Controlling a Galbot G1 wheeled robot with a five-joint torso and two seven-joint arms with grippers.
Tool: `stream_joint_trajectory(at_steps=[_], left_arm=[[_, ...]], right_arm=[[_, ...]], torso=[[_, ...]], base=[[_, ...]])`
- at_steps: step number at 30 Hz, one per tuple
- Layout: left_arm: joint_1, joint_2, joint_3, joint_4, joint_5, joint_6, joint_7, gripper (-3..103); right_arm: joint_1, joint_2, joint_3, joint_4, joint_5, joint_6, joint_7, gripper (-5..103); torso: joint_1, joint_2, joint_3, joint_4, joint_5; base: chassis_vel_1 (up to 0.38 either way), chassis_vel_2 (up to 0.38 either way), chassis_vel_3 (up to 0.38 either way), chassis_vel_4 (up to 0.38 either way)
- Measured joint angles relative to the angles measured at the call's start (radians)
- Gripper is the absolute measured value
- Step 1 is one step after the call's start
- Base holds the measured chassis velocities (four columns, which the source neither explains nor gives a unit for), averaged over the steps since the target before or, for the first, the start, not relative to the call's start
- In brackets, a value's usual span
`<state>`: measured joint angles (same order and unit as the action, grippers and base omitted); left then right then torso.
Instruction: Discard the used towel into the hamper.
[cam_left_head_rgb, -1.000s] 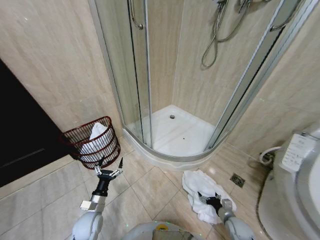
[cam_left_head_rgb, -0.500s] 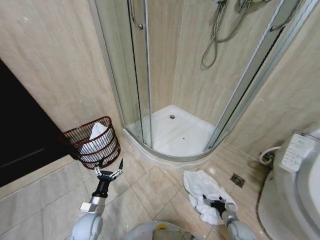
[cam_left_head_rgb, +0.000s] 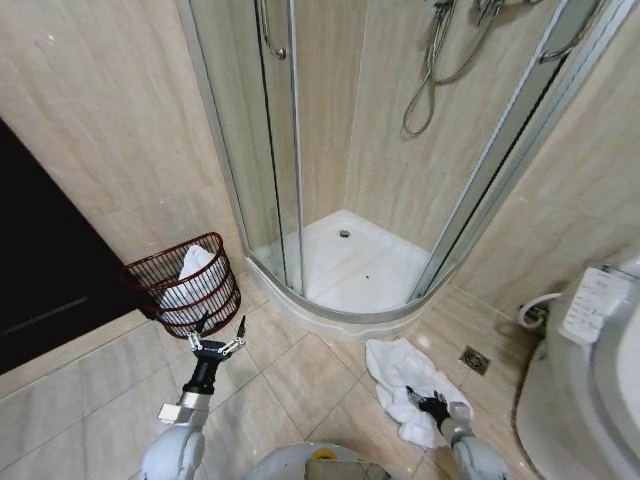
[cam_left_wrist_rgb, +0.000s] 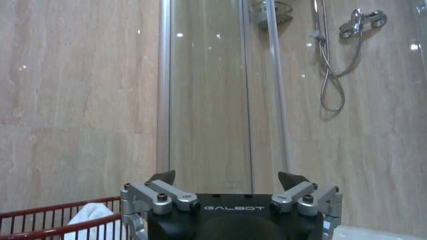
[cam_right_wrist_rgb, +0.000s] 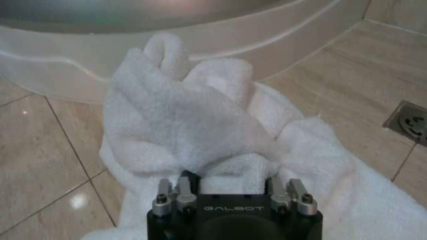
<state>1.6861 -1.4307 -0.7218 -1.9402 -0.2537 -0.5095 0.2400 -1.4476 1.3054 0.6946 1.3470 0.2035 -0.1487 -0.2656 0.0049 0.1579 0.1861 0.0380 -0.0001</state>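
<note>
1. Your right gripper (cam_left_head_rgb: 428, 403) is down on the white towel (cam_left_head_rgb: 400, 370), fingers pinched into a raised fold of it.
2. The towel lies crumpled on the floor tiles (cam_left_head_rgb: 300, 375) just beside the shower base (cam_left_head_rgb: 350, 270).
3. Your left gripper (cam_left_head_rgb: 215, 335) hangs with fingers spread, empty, near the hamper (cam_left_head_rgb: 185, 285).
4. The hamper stands by the wall, with white cloth (cam_left_head_rgb: 190, 270) inside.

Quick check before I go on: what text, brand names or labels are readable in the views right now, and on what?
"GALBOT": on the black body of the left gripper, in the left wrist view.
"GALBOT": on the black body of the right gripper, which is down in the white towel.
The toilet's control panel carries small markings, too small to read.
Nothing readable on the hamper.
</note>
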Motion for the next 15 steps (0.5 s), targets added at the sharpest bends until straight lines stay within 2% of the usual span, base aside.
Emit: stream_joint_trajectory(at_steps=[1,2,6,8,10,13,14,15], left_arm=[[0.0,0.0,0.0,0.0,0.0,0.0,0.0,100],[0.0,0.0,0.0,0.0,0.0,0.0,0.0,100],[-0.001,-0.001,-0.001,0.002,0.001,0.0,0.0,100],[-0.002,-0.002,-0.001,0.002,0.001,0.0,0.0,100],[-0.002,-0.003,-0.001,0.002,0.002,0.0,0.002,100],[-0.002,-0.006,0.0,0.0,0.002,0.0,0.005,100],[-0.003,-0.01,0.001,-0.001,0.004,0.0,0.006,100],[-0.003,-0.012,0.002,-0.001,0.005,0.0,0.007,100]], right_arm=[[0.0,-0.001,0.0,-0.003,0.001,0.002,0.0,52],[0.0,-0.001,0.0,-0.003,0.001,0.002,0.0,52],[0.003,-0.001,-0.002,-0.016,0.003,0.01,-0.001,31],[0.004,-0.001,-0.003,-0.018,0.004,0.011,-0.001,31],[0.006,0.0,-0.004,-0.023,0.006,0.015,-0.001,22],[0.008,0.0,-0.004,-0.027,0.008,0.019,0.0,19],[0.008,0.0,-0.007,-0.029,0.011,0.028,0.008,13],[0.007,0.0,-0.011,-0.029,0.014,0.044,0.023,13]], torso=[[0.0,0.0,0.0,0.0,0.0],[0.0,0.0,0.0,0.0,0.0],[0.0,0.0,0.0,0.0,0.0001],[0.0,0.0,0.0,0.0,0.0001],[0.0,0.0,0.0,0.0001,0.0001],[0.0,0.0,0.0,0.0001,0.0001],[0.0,0.0,0.0,0.0001,0.0002],[0.0,0.0,0.0,0.0,0.0002]], base=[[0.0,0.0,0.0,0.0],[0.0,0.0,0.0,0.0],[0.0,0.0,0.0,0.0],[0.0,0.0,0.0,0.0],[0.0,0.0,0.0,0.0],[0.0,0.0,0.0,0.0],[0.0,0.0,0.0,0.0],[0.0,0.0,0.0,0.0]])
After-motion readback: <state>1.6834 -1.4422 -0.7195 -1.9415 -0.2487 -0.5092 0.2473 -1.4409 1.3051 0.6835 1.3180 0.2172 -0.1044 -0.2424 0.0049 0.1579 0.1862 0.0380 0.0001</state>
